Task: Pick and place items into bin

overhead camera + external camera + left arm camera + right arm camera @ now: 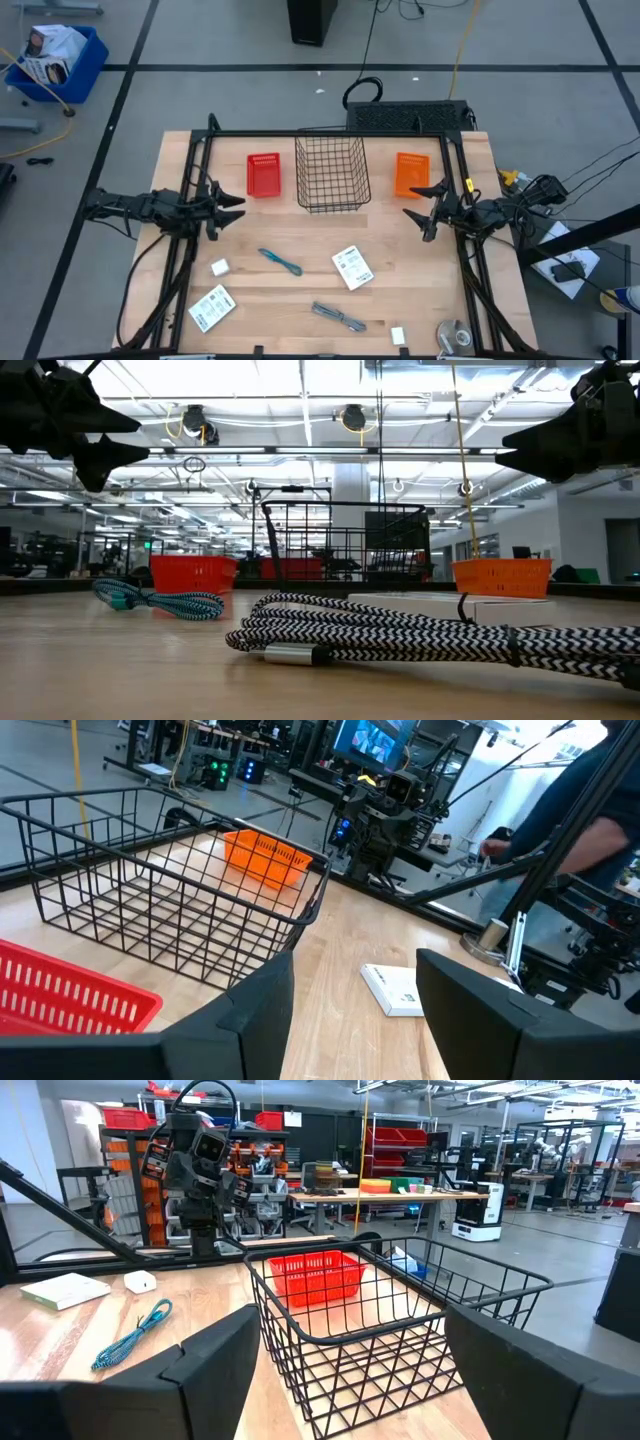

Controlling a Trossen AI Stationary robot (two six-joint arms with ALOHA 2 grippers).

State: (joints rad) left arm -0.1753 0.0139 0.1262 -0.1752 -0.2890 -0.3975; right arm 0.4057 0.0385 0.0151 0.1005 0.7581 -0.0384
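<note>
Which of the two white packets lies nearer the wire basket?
The packet in the table's middle, just below the black wire basket; the other packet lies near the front left corner.

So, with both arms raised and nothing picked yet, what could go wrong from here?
1. The teal cable and the striped grey cable are limp; a loop could snag on the wire basket rim.
2. The flat packets lie flush on the table; open jaws may slide over them.

Left tool (pixel 238 207) open, hovering at table's left; right tool (pixel 412 204) open, hovering at right.
</note>
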